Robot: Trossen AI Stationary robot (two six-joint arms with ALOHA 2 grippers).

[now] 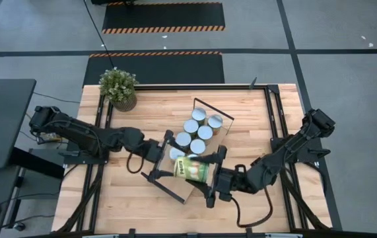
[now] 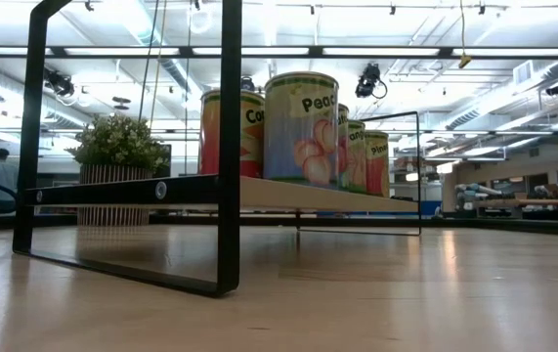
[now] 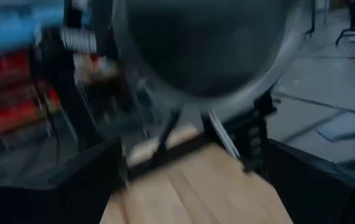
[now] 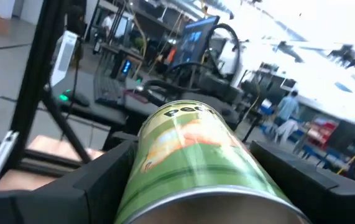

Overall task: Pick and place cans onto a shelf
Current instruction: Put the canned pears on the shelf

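Plank counter of pale wood, framed by black rails, on a grey floor with orange-and-black striped mats; the low view opens onto a bright hall with ceiling light strips, and a person stands far off at its left edge. The shelf lies diagonally at mid-counter, its black wire frame filling the near low view. Eight upright cans stand on the board in two rows; from the low view their printed labels show, which the high view hides. A ninth can lies on its side above the shelf's near end, held by the right tool, whose fingers close on its sides; the right wrist view shows its green label between the dark fingers. The left tool spreads wide at the same can's other end; its wrist view shows the round silver top close up, blurred. A potted plant stands at the far left corner, well apart from the shelf.
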